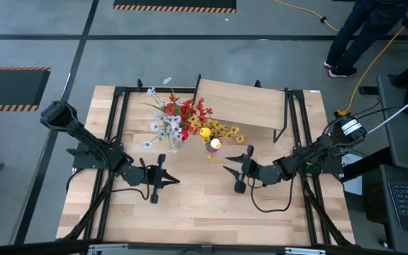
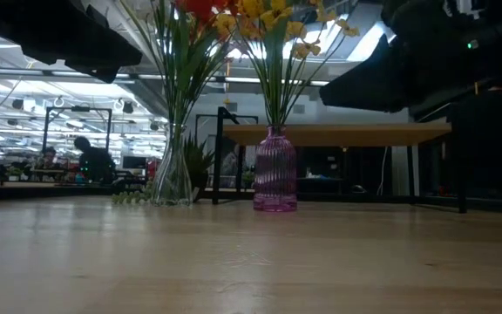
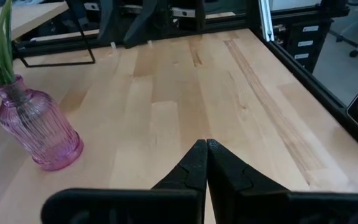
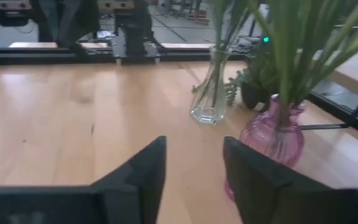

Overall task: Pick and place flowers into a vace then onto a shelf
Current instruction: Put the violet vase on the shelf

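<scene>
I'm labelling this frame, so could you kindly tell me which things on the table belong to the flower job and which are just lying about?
Part of the job:
- flowers standing in the pink vase
- flowers in the clear glass vase
- shelf, nothing on it
- right gripper, jaws open, near the pink vase

Just lying about:
- small green leafy bunch
- left gripper, waiting shut

We see two matte black jointed arms, each built of slim links and blocky housings. The left gripper ends in two wedge-shaped dark fingers with stepped inner edges. The right gripper has broad, flat black fingers. A black cable loops from the right arm, whose base carries what may be a white label.
</scene>
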`<state>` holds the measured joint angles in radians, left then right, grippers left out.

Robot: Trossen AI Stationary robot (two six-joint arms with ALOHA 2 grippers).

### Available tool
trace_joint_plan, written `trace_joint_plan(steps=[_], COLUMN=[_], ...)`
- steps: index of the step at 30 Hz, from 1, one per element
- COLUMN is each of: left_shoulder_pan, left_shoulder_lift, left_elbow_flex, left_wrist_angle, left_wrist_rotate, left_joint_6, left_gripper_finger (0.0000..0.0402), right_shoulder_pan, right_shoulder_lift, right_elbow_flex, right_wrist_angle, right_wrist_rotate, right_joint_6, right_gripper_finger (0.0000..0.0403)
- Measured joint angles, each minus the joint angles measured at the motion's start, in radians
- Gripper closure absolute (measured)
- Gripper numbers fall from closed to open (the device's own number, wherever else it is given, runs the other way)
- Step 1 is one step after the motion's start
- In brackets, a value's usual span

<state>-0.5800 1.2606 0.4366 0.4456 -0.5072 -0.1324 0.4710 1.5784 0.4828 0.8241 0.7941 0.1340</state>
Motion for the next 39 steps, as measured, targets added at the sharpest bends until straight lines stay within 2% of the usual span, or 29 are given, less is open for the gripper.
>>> trace_joint_plan(steps=[2,6,13,22,25,32,39], left_shoulder_pan=[0.0,0.0,0.0,0.0,0.0,0.0,0.0], left_shoulder_lift=[0.0,0.0,0.0,0.0,0.0,0.0,0.0], left_elbow_flex=[0.0,0.0,0.0,0.0,0.0,0.0,0.0], left_wrist_angle=[0.0,0.0,0.0,0.0,0.0,0.0,0.0], left_wrist_rotate=[0.0,0.0,0.0,0.0,0.0,-0.008,-0.03], left_joint_6=[-0.018,-0.048,-0.067,-0.067,-0.065,-0.064,-0.064], left_gripper_finger=[0.0399,0.04,0.0397,0.0396,0.0397,0.0399,0.0399], right_shoulder_pan=[-0.015,-0.052,-0.123,-0.214,-0.24,-0.288,-0.314], right_shoulder_lift=[0.0,0.0,0.0,0.005,0.034,0.134,0.185], right_elbow_flex=[0.0,0.0,0.0,0.0,0.001,0.002,0.07], right_wrist_angle=[-0.004,-0.009,-0.013,-0.008,0.048,0.223,0.243], right_wrist_rotate=[-0.035,-0.039,-0.063,-0.092,-0.128,-0.137,-0.145], right_joint_6=[0.0,-0.009,-0.016,0.02,0.018,-0.034,-0.112], right_gripper_finger=[0.0213,0.0162,0.0116,0.0111,0.0111,0.0111,0.0111])
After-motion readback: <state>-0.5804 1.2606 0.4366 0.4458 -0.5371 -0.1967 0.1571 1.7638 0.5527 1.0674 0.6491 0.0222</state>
